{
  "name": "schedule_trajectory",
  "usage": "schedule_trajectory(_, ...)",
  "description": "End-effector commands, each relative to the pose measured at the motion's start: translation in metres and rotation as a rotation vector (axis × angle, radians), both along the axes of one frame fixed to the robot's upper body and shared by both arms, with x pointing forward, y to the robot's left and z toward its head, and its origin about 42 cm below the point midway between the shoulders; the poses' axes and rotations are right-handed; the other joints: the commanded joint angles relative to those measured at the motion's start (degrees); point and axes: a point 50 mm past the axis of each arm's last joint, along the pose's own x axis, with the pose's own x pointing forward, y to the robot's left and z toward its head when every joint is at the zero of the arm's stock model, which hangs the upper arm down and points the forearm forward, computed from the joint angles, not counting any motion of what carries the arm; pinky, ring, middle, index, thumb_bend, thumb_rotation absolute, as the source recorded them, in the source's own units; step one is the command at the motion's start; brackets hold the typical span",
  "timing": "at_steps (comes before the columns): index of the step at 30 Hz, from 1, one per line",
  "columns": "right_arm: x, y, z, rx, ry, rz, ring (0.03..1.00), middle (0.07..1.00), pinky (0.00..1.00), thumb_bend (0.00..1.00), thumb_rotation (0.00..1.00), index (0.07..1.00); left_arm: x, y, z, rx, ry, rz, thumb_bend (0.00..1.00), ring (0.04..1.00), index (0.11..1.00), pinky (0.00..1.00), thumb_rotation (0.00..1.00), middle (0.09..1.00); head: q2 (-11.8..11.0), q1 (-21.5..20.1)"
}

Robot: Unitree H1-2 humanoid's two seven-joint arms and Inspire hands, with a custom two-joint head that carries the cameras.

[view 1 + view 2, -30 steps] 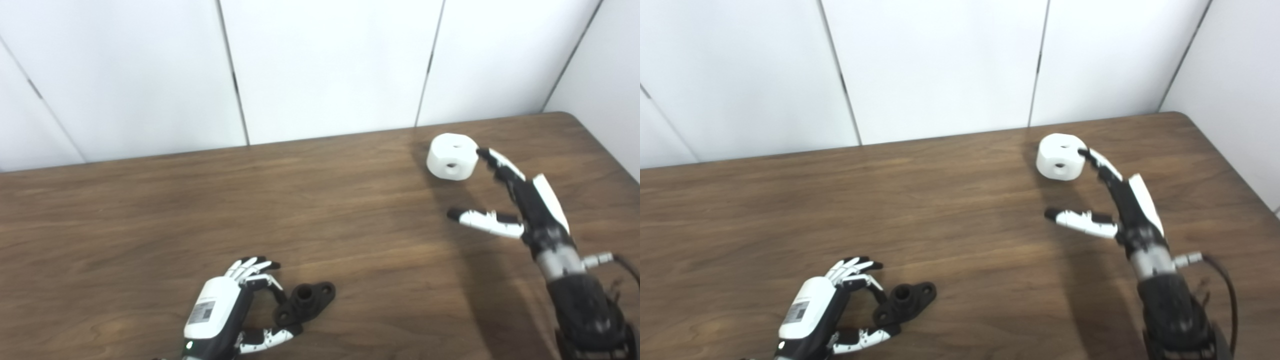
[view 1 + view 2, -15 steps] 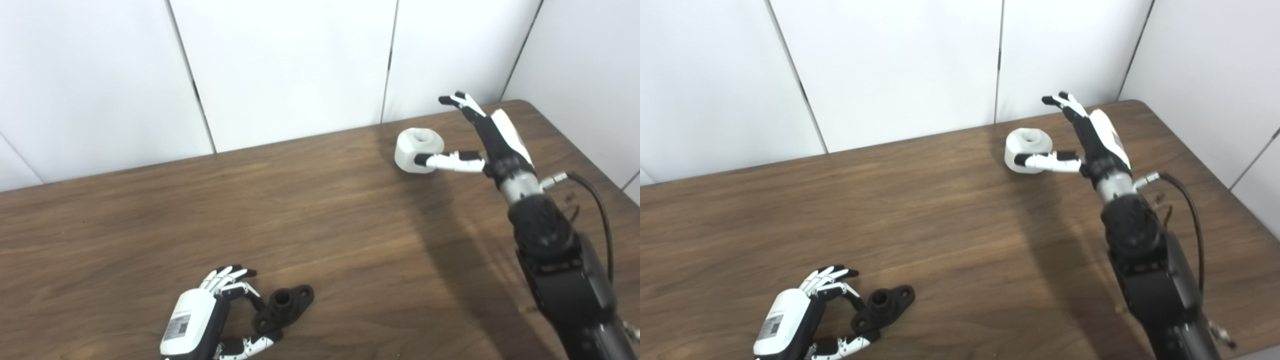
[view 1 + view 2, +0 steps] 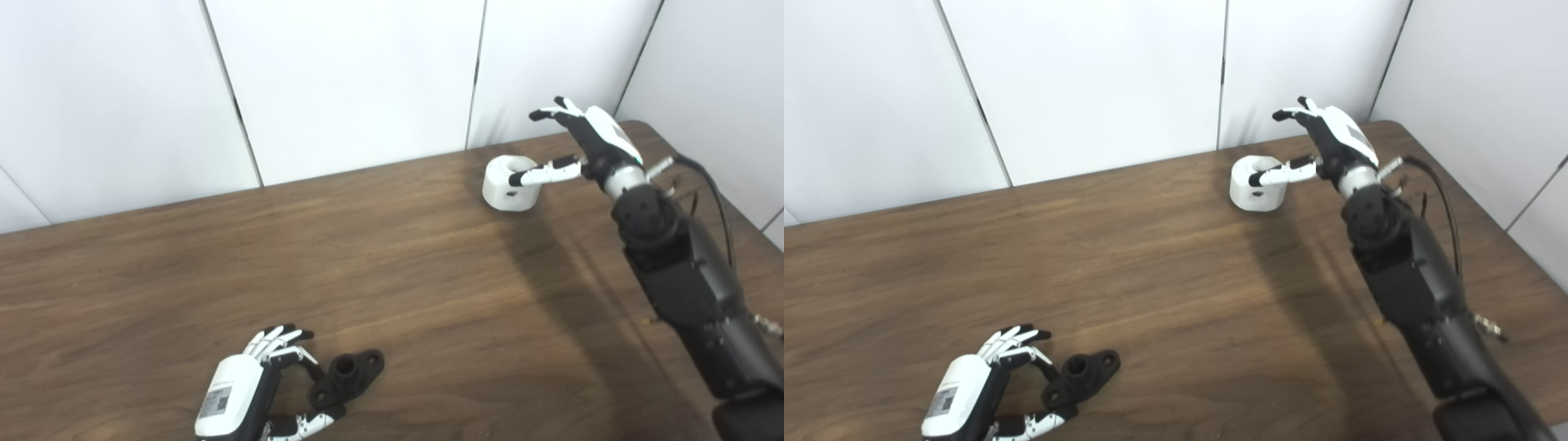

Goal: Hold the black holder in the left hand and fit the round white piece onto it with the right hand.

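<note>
Black holder (image 3: 346, 377) flat on wooden table (image 3: 392, 275); left hand (image 3: 245, 398) half-closed beside it, label unreadable. Right hand (image 3: 588, 138) wide over round white piece (image 3: 510, 183).

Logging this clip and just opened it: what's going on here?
A humanoid is at a wooden table in the early stage of an assembly. Its right hand is open at the round white piece near the far edge, thumb across the top, fingers spread above it, not yet gripping. The left hand is at the near edge, fingers curled beside the black holder, which lies flat on the table. Nothing is lifted or fitted.
</note>
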Motion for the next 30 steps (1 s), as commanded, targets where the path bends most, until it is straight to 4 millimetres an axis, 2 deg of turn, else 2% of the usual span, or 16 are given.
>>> schedule_trajectory(1, 0.009, -0.007, 0.036, -0.061, -0.047, -0.001, 1.0, 1.0, 0.94, 0.93, 0.33, 0.825, -0.008, 0.006, -0.013, 0.047, 0.072, 0.002, 0.52, 0.895, 0.488, 0.91, 0.04, 0.818, 0.1, 0.0)
schedule_trajectory(7, 0.016, -0.007, 0.042, -0.076, 0.041, 0.022, 1.0, 1.0, 1.0, 0.97, 0.32, 0.826, -0.008, 0.006, -0.012, 0.051, 0.071, 0.002, 0.52, 0.894, 0.488, 0.91, 0.04, 0.817, 0.2, 0.2)
schedule_trajectory(13, 0.021, -0.003, 0.041, -0.087, 0.067, 0.012, 1.0, 1.0, 0.98, 0.99, 0.32, 0.835, -0.008, 0.005, -0.011, 0.048, 0.071, 0.004, 0.52, 0.895, 0.488, 0.91, 0.04, 0.815, 0.3, 0.3)
schedule_trajectory(22, 0.027, -0.001, 0.045, -0.143, 0.149, 0.018, 1.0, 1.0, 0.99, 1.0, 0.39, 0.82, -0.008, 0.006, -0.009, 0.048, 0.073, 0.006, 0.52, 0.89, 0.488, 0.91, 0.04, 0.813, 0.6, 0.3)
schedule_trajectory(30, 0.034, 0.002, 0.041, -0.132, 0.169, 0.009, 1.0, 1.0, 0.98, 1.0, 0.37, 0.822, -0.007, 0.007, -0.009, 0.046, 0.079, 0.008, 0.52, 0.889, 0.488, 0.91, 0.04, 0.813, 0.4, 0.2)
